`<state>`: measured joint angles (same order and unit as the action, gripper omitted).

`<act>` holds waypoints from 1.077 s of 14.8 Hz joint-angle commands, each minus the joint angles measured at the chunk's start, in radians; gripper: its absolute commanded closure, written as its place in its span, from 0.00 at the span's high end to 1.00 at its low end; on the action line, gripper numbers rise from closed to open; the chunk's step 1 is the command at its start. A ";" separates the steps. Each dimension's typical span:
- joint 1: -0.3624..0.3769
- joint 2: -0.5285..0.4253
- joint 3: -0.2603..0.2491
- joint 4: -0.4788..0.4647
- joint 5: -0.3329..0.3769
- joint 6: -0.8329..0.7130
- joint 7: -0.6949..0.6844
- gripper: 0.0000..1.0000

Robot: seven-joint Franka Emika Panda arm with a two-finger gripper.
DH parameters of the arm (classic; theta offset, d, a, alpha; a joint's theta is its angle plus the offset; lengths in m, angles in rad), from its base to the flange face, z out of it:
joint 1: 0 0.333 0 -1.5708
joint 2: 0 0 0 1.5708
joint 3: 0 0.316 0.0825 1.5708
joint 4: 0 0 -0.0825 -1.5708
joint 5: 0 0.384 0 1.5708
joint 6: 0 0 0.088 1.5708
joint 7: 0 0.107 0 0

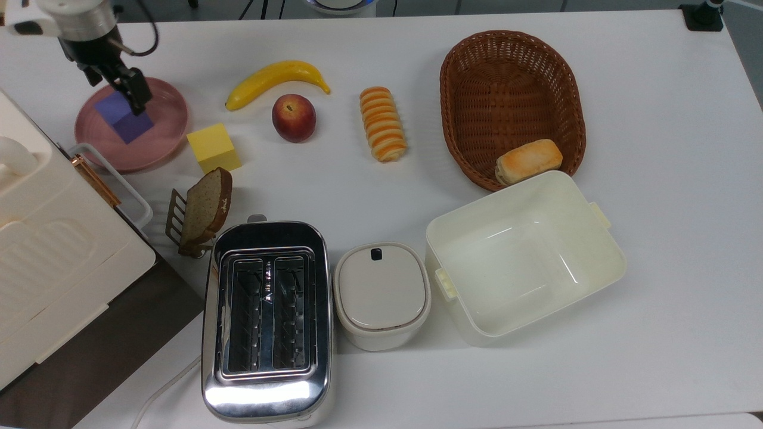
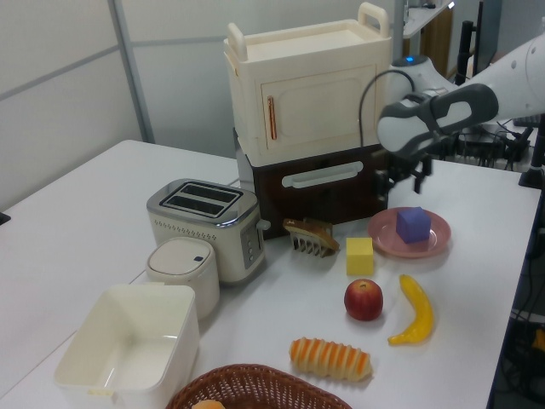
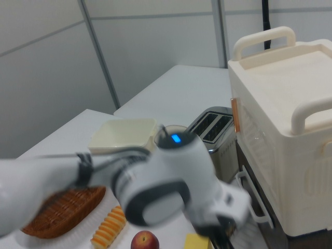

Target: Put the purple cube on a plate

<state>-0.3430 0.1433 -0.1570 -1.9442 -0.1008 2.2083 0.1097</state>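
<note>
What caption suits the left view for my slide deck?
Purple cube resting on the pink plate, open gripper raised above it.

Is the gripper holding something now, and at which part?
Nothing is held. The gripper is open above the purple cube, which sits free on the plate.

The toaster (image 1: 266, 322) has a polished metal shell – mirror-bright along its lower edge in the top view, with cream plastic ends. The open box (image 1: 524, 256) and the lidded container (image 1: 382, 295) look like smooth cream plastic with a faint sheen. The basket (image 1: 511, 95) is brown woven wicker, ribbed and rough. The purple cube (image 1: 122, 116) and the yellow cube (image 1: 213, 148) have plain matt faces. The plate (image 1: 161, 128) is smooth pink with a dull gloss. The banana (image 1: 275, 78) and peach (image 1: 294, 117) shine slightly – plastic-looking. The table (image 1: 656, 119) is flat matt white.
</note>
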 commanded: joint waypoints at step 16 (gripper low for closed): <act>0.317 -0.148 0.103 0.252 0.020 -0.478 -0.108 1.00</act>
<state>-0.0267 0.0238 -0.0448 -1.6881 -0.1026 1.7701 0.0558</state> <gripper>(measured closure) 0.000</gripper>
